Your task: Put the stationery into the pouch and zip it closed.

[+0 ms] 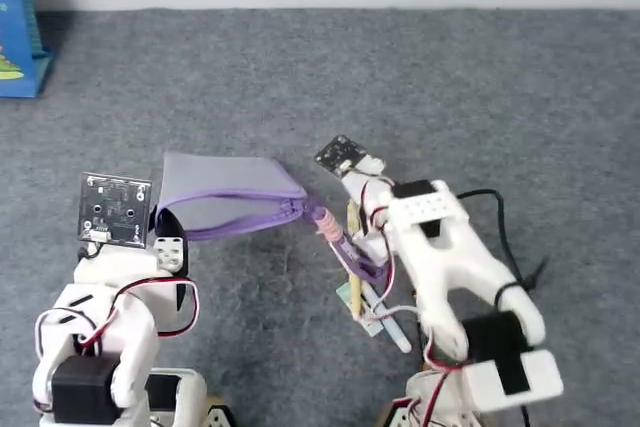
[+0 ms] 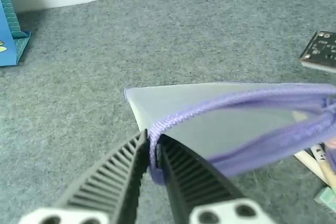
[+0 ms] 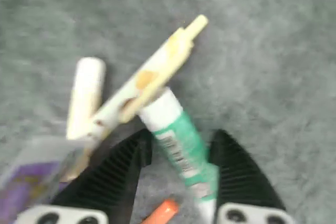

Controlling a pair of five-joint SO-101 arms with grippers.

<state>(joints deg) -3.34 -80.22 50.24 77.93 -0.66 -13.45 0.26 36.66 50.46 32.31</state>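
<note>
The lilac pouch (image 1: 225, 197) lies on the grey carpet with its zip open along the near edge. My left gripper (image 2: 152, 153) is shut on the pouch's zip edge (image 2: 157, 127) at its left end, holding that end up. The stationery lies in a pile off the pouch's right end: a cream pen (image 3: 152, 77), a white stick (image 3: 84, 98) and a green-and-white tube (image 3: 178, 140). My right gripper (image 3: 181, 137) hangs low over this pile, open, with one finger on each side of the green-and-white tube. An orange tip (image 3: 164, 211) shows near its fingers.
A blue box (image 1: 18, 27) stands at the far left by the white wall. Bare carpet stretches behind the pouch and to the right of the right arm (image 1: 450, 257). The stationery pile (image 2: 317, 163) lies close beside the pouch's open end.
</note>
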